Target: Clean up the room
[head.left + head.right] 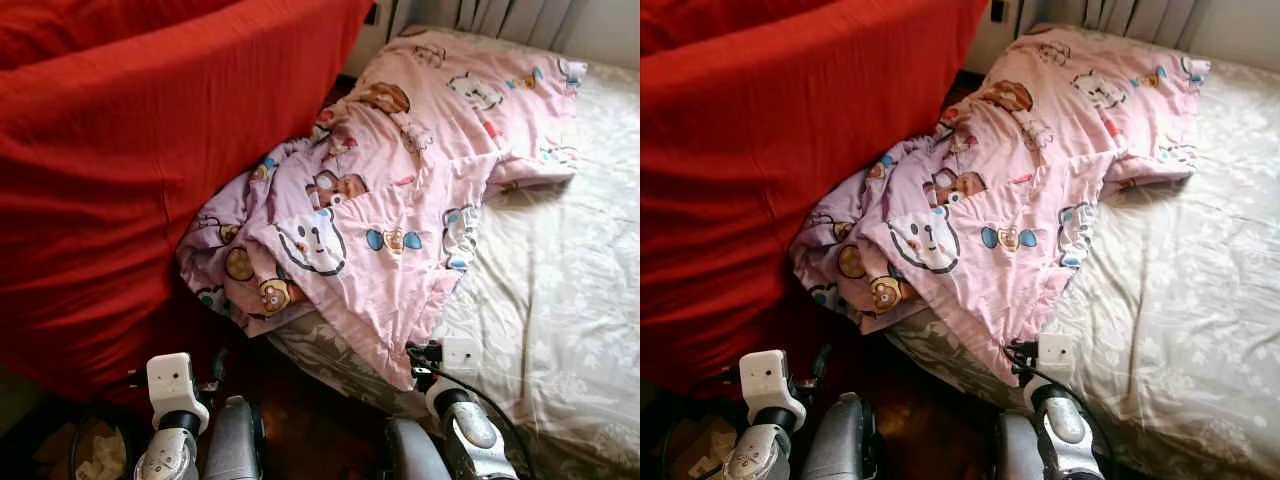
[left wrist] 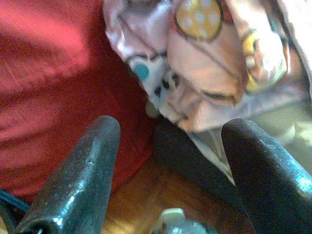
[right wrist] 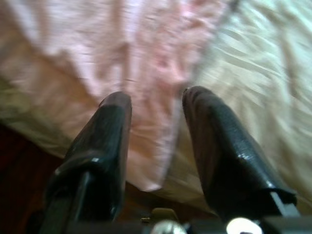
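Observation:
A pink quilt (image 1: pixel 400 190) printed with cartoon animals lies crumpled on the left part of the bed (image 1: pixel 570 300) and spills over its near left corner. My left gripper (image 2: pixel 170 124) is open and empty, well above the floor, pointing at the quilt's hanging fold (image 2: pixel 219 63) beside the red cover (image 2: pixel 53 83). My right gripper (image 3: pixel 156 95) is open over the quilt's lowest corner (image 3: pixel 146 146) at the bed's front edge; whether a finger touches the cloth I cannot tell. The right wrist (image 1: pixel 447 362) sits to the right of that corner.
A large red cloth-covered piece of furniture (image 1: pixel 130 150) stands close on the left, leaving a narrow strip of dark wooden floor (image 1: pixel 305 420) between it and the bed. A dark bin with crumpled paper (image 1: pixel 95 455) sits at bottom left. Curtains (image 1: pixel 500 15) hang behind the bed.

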